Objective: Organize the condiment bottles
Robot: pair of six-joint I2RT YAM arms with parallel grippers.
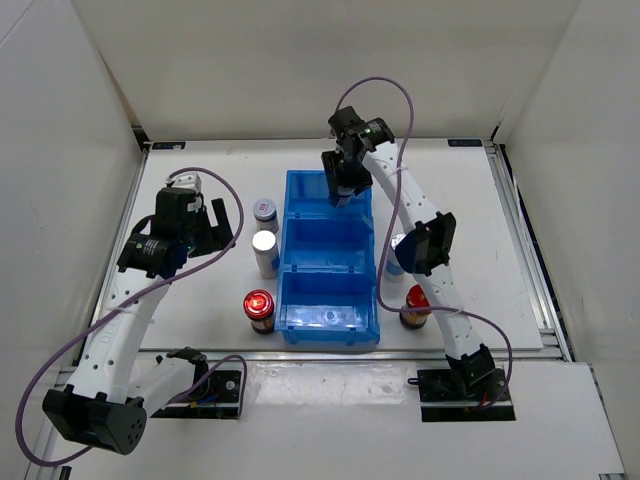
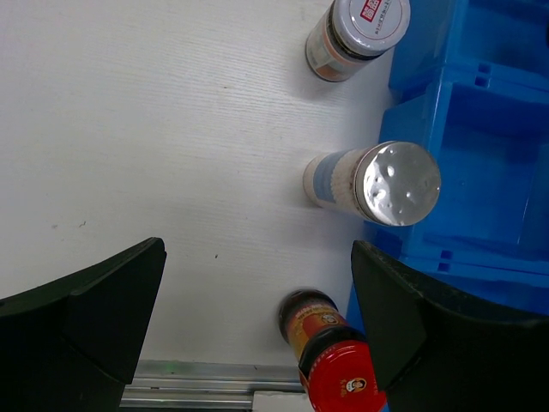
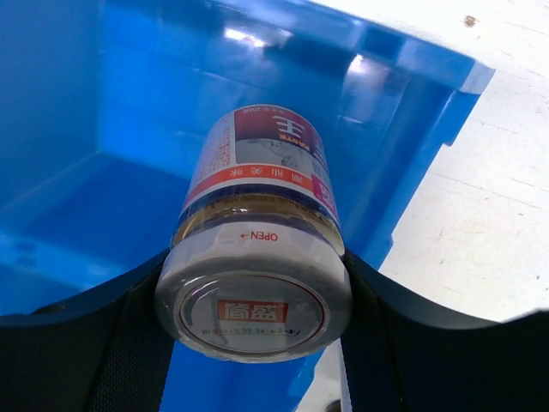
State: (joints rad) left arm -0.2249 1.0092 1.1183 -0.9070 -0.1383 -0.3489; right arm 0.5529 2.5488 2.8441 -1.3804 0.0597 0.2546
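Note:
My right gripper (image 1: 343, 190) is shut on a short grey-lidded bottle (image 3: 255, 245) and holds it over the far compartment of the blue bin (image 1: 365, 330). My left gripper (image 1: 215, 225) is open and empty, left of three bottles standing by the bin's left side: a grey-lidded bottle (image 1: 265, 213), a white-blue silver-capped bottle (image 1: 265, 250) and a brown red-capped bottle (image 1: 259, 309). They also show in the left wrist view: grey-lidded (image 2: 356, 34), silver-capped (image 2: 377, 182), red-capped (image 2: 334, 360). Right of the bin stand another red-capped bottle (image 1: 415, 305) and a silver-capped bottle (image 1: 396, 252), partly hidden by the right arm.
The blue bin (image 3: 403, 112) has three compartments in a row; the middle and near ones hold no bottles. White walls close the table (image 1: 200, 300) at back and sides. A metal rail (image 2: 197, 382) runs along the near edge.

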